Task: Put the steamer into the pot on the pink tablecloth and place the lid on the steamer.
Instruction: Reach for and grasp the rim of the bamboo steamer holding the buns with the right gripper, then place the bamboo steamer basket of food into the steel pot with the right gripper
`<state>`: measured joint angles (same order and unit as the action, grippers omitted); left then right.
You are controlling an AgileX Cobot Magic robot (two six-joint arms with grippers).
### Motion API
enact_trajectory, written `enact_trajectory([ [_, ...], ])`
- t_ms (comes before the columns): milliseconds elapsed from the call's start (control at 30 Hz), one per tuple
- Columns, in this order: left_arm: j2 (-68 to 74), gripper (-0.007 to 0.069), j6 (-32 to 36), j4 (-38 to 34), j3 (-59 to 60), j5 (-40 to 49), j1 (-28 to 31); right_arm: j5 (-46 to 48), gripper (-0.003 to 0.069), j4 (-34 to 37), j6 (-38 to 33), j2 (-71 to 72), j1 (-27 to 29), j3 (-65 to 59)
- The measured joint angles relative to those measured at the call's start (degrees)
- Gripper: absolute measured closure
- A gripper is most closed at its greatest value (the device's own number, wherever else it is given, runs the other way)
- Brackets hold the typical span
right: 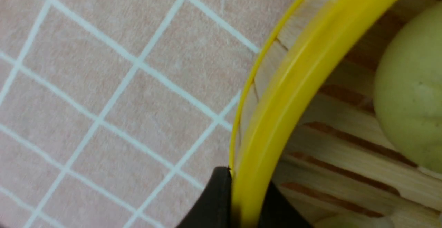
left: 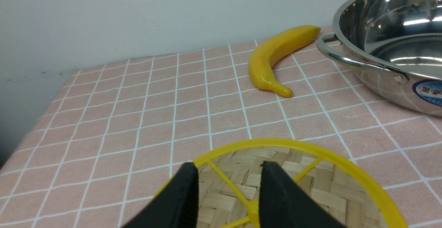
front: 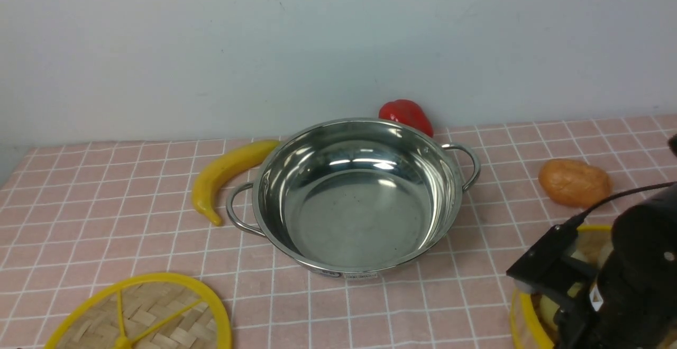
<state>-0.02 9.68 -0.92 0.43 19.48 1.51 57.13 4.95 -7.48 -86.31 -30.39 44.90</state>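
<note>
The shiny pot stands empty in the middle of the pink tablecloth. At the near right, the steamer is mostly hidden behind my right arm. In the right wrist view my right gripper pinches the steamer's yellow rim, one finger outside the wall and one inside. A pale bun lies on the slats. The lid lies flat at the near left. My left gripper hovers part open on the near side of the lid.
A yellow banana lies just left of the pot's handle. A red pepper sits behind the pot by the wall. An orange potato-like lump rests at the right, beyond the steamer.
</note>
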Motion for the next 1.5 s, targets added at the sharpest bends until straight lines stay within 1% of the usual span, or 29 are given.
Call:
enact_trajectory([
  [133,0.0,0.0382,0.0,0.0,0.0,0.0,0.0,8.8,0.0601,-1.5,0.0,5.9,0.0,1.9],
  [167,0.0,0.0382,0.0,0.0,0.0,0.0,0.0,9.2,0.0601,-1.7,0.0,6.2,0.0,2.1],
  [233,0.0,0.0382,0.0,0.0,0.0,0.0,0.0,12.9,0.0601,-3.2,-0.1,10.0,0.0,4.0],
  [367,0.0,0.0382,0.0,0.0,0.0,0.0,0.0,14.2,0.0601,-3.6,-1.9,13.4,-0.3,7.7],
  [500,0.0,0.0382,0.0,0.0,0.0,0.0,0.0,14.7,0.0601,-4.0,-6.3,13.3,-2.6,14.2],
  [533,0.0,0.0382,0.0,0.0,0.0,0.0,0.0,15.0,0.0601,-4.0,-8.3,11.5,-4.5,17.7],
  [667,0.0,0.0382,0.0,0.0,0.0,0.0,0.0,15.3,0.0601,-4.6,-12.7,4.7,-8.2,27.5],
  [733,0.0,0.0382,0.0,0.0,0.0,0.0,0.0,15.3,0.0601,-5.6,-15.7,-1.3,-10.2,34.1],
  [767,0.0,0.0382,0.0,0.0,0.0,0.0,0.0,15.3,0.0601,-5.6,-15.9,-1.9,-10.4,34.7],
  [833,0.0,0.0382,0.0,0.0,0.0,0.0,0.0,15.2,0.0601,-6.7,-18.3,-9.2,-12.4,42.1],
  [867,0.0,0.0382,0.0,0.0,0.0,0.0,0.0,15.2,0.0601,-6.7,-18.5,-9.7,-12.5,42.1],
  [900,0.0,0.0382,0.0,0.0,0.0,0.0,0.0,15.2,0.0601,-7.0,-20.4,-14.5,-13.6,47.4],
  [933,0.0,0.0382,0.0,0.0,0.0,0.0,0.0,15.2,0.0601,-7.0,-20.6,-15.0,-13.7,47.4],
  [1033,0.0,0.0382,0.0,0.0,0.0,0.0,0.0,15.0,0.0601,-7.7,-23.3,-23.9,-15.6,56.2],
  [1233,0.0,0.0382,0.0,0.0,0.0,0.0,0.0,14.9,0.0601,-10.5,-24.4,-32.4,-16.2,62.7],
  [1300,0.0,0.0382,0.0,0.0,0.0,0.0,0.0,14.8,0.0601,-12.8,-24.3,-35.7,-16.2,64.5],
  [1400,0.0,0.0382,0.0,0.0,0.0,0.0,0.0,14.8,0.0601,-13.4,-23.8,-38.0,-16.2,64.8],
  [1500,0.0,0.0382,0.0,0.0,0.0,0.0,0.0,15.0,0.0601,-12.5,-23.4,-39.2,-16.2,64.9],
])
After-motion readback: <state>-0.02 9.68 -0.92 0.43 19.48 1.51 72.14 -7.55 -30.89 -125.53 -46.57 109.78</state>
